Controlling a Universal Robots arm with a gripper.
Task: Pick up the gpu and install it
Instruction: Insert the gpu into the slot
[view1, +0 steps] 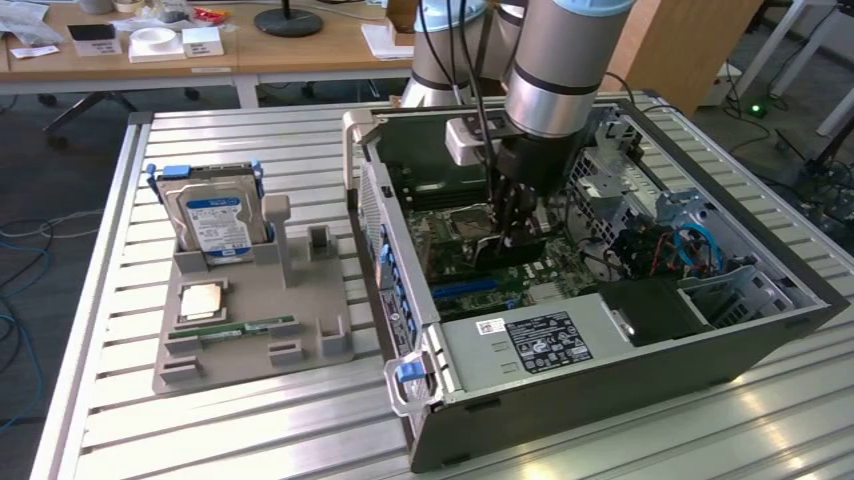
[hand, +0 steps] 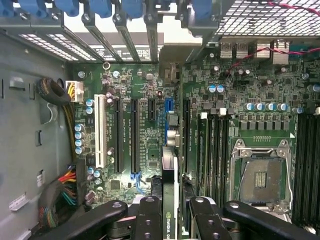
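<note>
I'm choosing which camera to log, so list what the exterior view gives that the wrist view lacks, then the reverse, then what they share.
Exterior view: the hard drive and RAM stick on the grey holder beside the open case, plus the arm. Wrist view: the gpu edge-on, clamped in the gripper near the expansion slots. Shared: the motherboard with its CPU socket.

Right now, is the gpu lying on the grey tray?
No, the tool grips the gpu inside the case, at the motherboard.
</note>
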